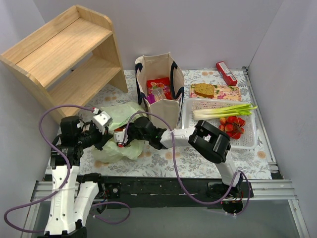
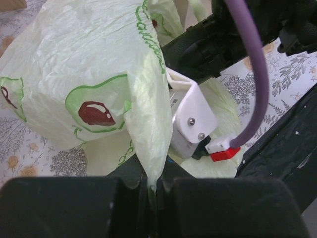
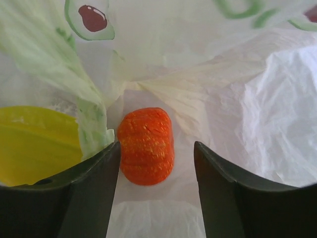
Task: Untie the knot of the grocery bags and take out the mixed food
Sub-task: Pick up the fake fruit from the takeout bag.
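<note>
The pale green plastic bag point(image 1: 119, 110) lies on the floral cloth in front of the beige canvas tote point(image 1: 159, 106). My left gripper point(image 2: 152, 191) is shut on a pulled-up fold of the bag point(image 2: 74, 64). My right gripper point(image 3: 157, 163) is open inside the bag's mouth. An orange round fruit point(image 3: 146, 146) lies between its fingers, close against the left finger point(image 3: 94, 188). Just left of it lies a yellow pepper point(image 3: 34, 144). The knot is out of view. Red and pink packets point(image 1: 159, 84) stand in the tote.
A white slotted basket point(image 1: 250, 141) at the right holds green onions point(image 1: 223, 111) and tomatoes point(image 1: 233, 126). Behind it lie a brown biscuit point(image 1: 204, 89) on a floral packet and a red packet point(image 1: 226, 73). A wooden shelf point(image 1: 64, 54) stands at the back left.
</note>
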Controlling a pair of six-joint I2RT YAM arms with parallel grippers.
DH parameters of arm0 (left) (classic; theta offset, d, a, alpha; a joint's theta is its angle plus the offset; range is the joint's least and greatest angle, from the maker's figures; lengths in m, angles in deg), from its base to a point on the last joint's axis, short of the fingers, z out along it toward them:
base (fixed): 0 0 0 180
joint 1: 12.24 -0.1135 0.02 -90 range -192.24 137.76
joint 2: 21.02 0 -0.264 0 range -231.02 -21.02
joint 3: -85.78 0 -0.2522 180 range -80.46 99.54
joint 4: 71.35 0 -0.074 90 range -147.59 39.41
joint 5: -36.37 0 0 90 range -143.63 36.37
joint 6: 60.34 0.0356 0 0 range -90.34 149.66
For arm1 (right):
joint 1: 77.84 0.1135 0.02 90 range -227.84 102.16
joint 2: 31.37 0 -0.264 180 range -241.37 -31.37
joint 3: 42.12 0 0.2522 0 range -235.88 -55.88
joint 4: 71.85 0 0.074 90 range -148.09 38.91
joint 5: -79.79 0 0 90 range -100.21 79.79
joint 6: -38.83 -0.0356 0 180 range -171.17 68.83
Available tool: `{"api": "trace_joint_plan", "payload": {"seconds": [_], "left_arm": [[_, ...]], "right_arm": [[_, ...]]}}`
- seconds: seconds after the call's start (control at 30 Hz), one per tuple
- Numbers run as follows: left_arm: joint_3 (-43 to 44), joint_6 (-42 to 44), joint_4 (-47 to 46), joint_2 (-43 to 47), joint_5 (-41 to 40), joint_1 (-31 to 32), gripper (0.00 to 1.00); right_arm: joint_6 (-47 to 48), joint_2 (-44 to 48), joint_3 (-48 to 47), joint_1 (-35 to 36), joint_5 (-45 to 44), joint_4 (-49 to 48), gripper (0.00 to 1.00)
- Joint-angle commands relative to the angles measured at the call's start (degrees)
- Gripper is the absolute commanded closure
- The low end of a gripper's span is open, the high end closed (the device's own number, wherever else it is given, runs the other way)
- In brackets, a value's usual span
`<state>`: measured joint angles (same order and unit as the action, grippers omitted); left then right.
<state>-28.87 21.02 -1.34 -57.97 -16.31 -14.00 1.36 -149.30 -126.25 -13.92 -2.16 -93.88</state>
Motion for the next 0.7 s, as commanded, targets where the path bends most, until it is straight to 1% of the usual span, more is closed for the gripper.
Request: {"api": "trace_joint_plan", "payload": {"seconds": [0.0,0.07,0.13,0.17,0.2,0.27,0.3,0.37,0.4,0.47,0.5,0.53,0.57,0.63,0.67], "left_arm": [[2.98,3.1,1.84,-2.25,5.38,-0.26,1.0],[3.42,4.51,2.37,-3.21,6.44,-0.26,1.0],[3.51,5.21,2.46,-3.57,6.8,-0.26,1.0],[3.51,5.39,2.38,-3.66,6.71,-0.26,1.0],[3.6,6.0,2.46,-3.74,6.54,-0.26,1.0],[3.69,6.27,2.64,-3.83,6.01,-0.26,1.0],[3.6,6.53,2.81,-3.92,5.75,-0.26,1.0],[3.69,6.97,2.9,-3.92,4.96,-0.26,1.0],[3.52,6.97,2.64,-3.83,4.61,-0.26,1.0],[3.25,6.27,2.11,-3.66,3.47,-0.26,1.0],[2.82,5.58,0.89,-3.31,3.03,-0.17,1.0],[2.64,4.0,0.1,-3.22,2.33,-0.26,1.0],[2.37,3.2,-1.13,-2.96,1.36,-0.26,1.0],[1.94,1.97,-2.28,-2.43,0.13,-0.17,1.0],[1.76,0.83,-3.5,-2.25,-0.92,-0.26,1.0]], "right_arm": [[0.74,-4.76,-6.09,-0.99,-0.06,-2.27,0.32],[-0.06,-7.39,-10.02,-1.52,2.73,0.1,0.32],[-1.2,-9.41,-13.28,-2.31,3.98,2.03,0.32],[-1.03,-11.95,-15.13,-2.31,4.25,2.91,0.32],[-0.86,-13.19,-18.89,-2.4,4.25,3.7,0.34],[-0.68,-15.91,-21.55,-2.66,5.38,5.02,0.4],[-0.59,-16.36,-23.48,-3.1,6.0,5.55,0.51],[-0.5,-16.54,-24.46,-3.45,7.84,8.18,0.65],[-0.24,-16.2,-24.64,-3.71,8.29,8.89,0.78],[0.28,-13.31,-21.76,-3.98,9.6,9.16,0.88],[0.46,-11.9,-20.09,-4.07,10.13,8.03,0.96],[0.55,-10.32,-15.29,-4.24,10.4,6.97,0.99],[0.55,-6.74,-13.06,-4.16,10.84,5.92,0.99],[0.29,-2.94,-6.66,-4.24,11.1,4.68,0.99],[-0.06,0.99,-4.54,-4.24,11.37,4.59,0.99]]}}
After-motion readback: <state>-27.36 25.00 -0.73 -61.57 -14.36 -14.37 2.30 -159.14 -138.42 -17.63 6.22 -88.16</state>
